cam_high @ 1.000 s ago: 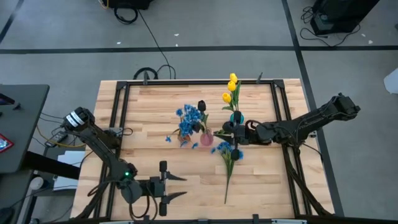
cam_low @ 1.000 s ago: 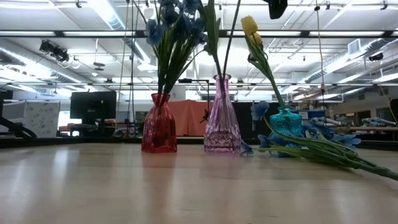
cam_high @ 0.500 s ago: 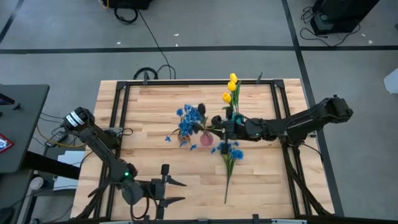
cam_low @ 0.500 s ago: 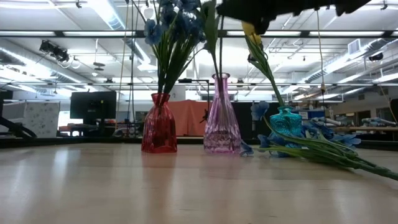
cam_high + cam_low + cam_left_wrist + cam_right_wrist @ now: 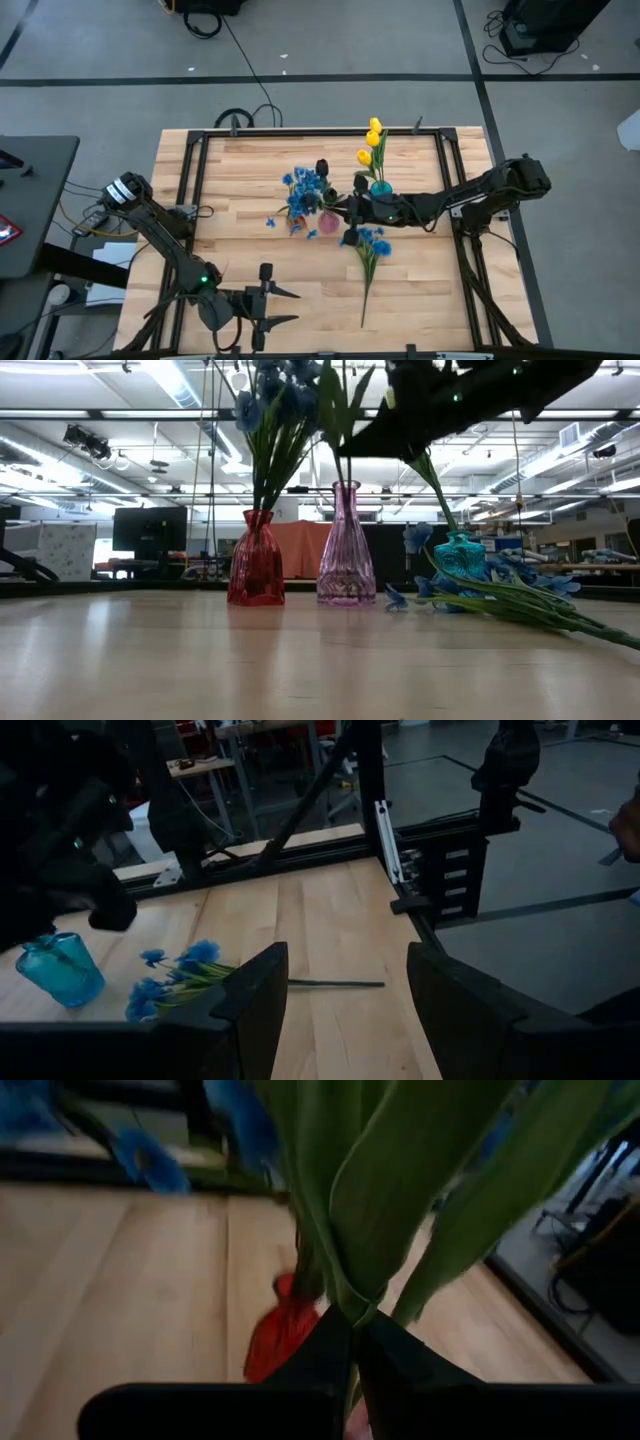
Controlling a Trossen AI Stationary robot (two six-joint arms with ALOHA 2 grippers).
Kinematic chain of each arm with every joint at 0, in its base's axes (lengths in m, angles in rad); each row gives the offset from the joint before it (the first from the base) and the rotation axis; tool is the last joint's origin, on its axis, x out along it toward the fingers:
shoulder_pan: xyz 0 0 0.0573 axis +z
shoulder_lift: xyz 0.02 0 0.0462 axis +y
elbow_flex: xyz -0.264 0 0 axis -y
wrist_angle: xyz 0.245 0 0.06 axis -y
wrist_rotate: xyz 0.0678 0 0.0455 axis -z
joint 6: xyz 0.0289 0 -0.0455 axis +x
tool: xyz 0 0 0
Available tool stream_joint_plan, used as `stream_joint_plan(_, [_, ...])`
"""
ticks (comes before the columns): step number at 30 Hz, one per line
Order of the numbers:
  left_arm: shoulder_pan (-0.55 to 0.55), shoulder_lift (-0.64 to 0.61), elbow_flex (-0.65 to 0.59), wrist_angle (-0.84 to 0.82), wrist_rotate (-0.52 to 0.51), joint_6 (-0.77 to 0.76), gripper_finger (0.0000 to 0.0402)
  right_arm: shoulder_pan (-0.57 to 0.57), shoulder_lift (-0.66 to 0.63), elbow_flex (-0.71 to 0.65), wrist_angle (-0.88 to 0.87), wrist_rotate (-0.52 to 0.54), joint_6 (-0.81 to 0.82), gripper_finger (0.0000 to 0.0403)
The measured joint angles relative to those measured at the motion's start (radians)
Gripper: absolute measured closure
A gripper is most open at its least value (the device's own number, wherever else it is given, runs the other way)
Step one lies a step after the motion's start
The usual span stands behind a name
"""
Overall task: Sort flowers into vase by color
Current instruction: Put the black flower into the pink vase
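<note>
Three vases stand mid-table. The red vase (image 5: 297,222) holds blue blossoms (image 5: 306,188). The pink vase (image 5: 329,222) holds a dark-budded tulip (image 5: 322,168). The teal vase (image 5: 381,188) holds yellow tulips (image 5: 371,140). A bunch of blue flowers (image 5: 367,250) lies flat on the table, its stem pointing at the near edge. My right gripper (image 5: 345,207) reaches in from the right above the pink vase, shut on the dark tulip. My left gripper (image 5: 292,306) hovers open near the front edge, nothing between its fingers (image 5: 250,1010). My right gripper pinches the dark tulip's green stem where the leaves branch off (image 5: 350,1302), between its two fingers. The fingers come nearly level from the table's right and lie across the stem. The flower stands roughly upright, its lower stem in the pink vase's neck (image 5: 345,485).
Some blue blossoms hang out over the sides of the red vase. A black frame rail (image 5: 190,200) runs around the tabletop. Bare wood stretches along the left side and the near middle of the table.
My right gripper has come down and toward the table's left, over the pink vase, staying shut on the tulip. The pink vase has slid a little toward the red vase. My left gripper has turned slightly in place.
</note>
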Motion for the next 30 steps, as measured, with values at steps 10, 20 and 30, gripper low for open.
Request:
stream_joint_plan(10, [-0.002,0.000,0.000,-0.025,0.000,-0.027,0.0188,-0.001,0.068,0.003,0.013,0.014,0.033,0.0376])
stream_joint_plan(20, [-0.021,0.000,0.000,-0.030,-0.003,-0.049,0.0188,-0.001,0.045,-0.002,-0.029,-0.001,0.062,0.0342])
stream_joint_plan(30, [-0.021,0.000,0.000,-0.031,-0.008,-0.066,0.0188,0.006,-0.060,-0.002,-0.161,-0.007,0.086,0.0245])
